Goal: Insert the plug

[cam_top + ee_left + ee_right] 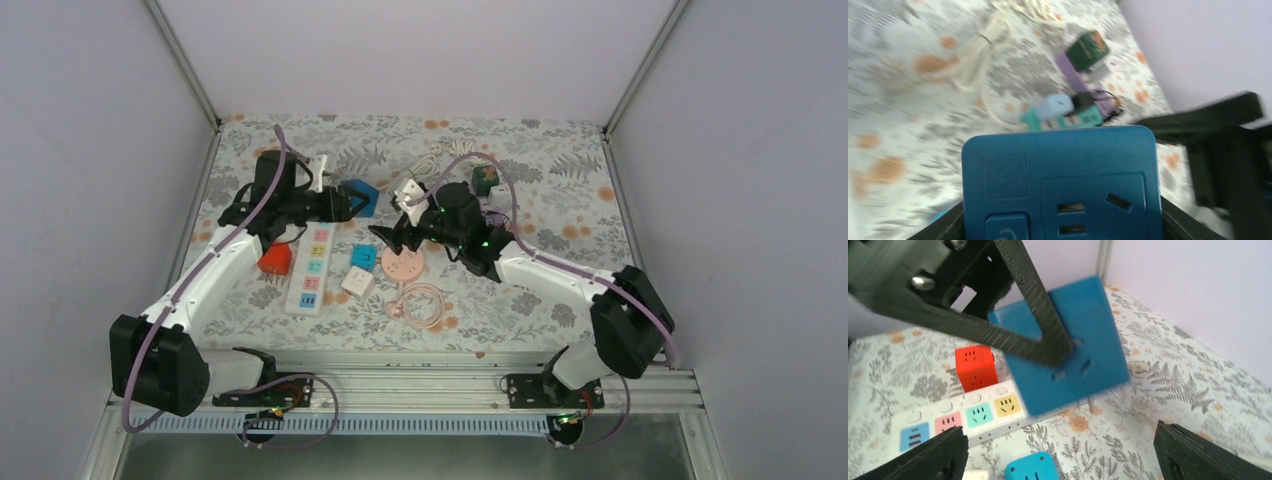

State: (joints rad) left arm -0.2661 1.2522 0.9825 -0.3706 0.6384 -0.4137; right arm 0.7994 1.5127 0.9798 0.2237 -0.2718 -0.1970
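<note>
The plug is a blue block (362,196) with socket holes on its face and metal prongs underneath. My left gripper (348,204) is shut on it and holds it above the mat, behind the white power strip (309,270). In the left wrist view the block (1063,180) fills the space between my fingers (943,227). The right wrist view shows the block (1068,355) tilted over the far end of the strip (963,417), with the left fingers (1040,315) across it. My right gripper (392,238) stands open to the right of the block, nothing between its fingers (923,460).
Beside the strip are a red cube socket (274,258), a small light-blue cube (363,256), a white cube (357,281), a pink round socket (403,264) and a coiled cable (422,303). A white adapter (410,195) and a green cube (486,179) lie further back.
</note>
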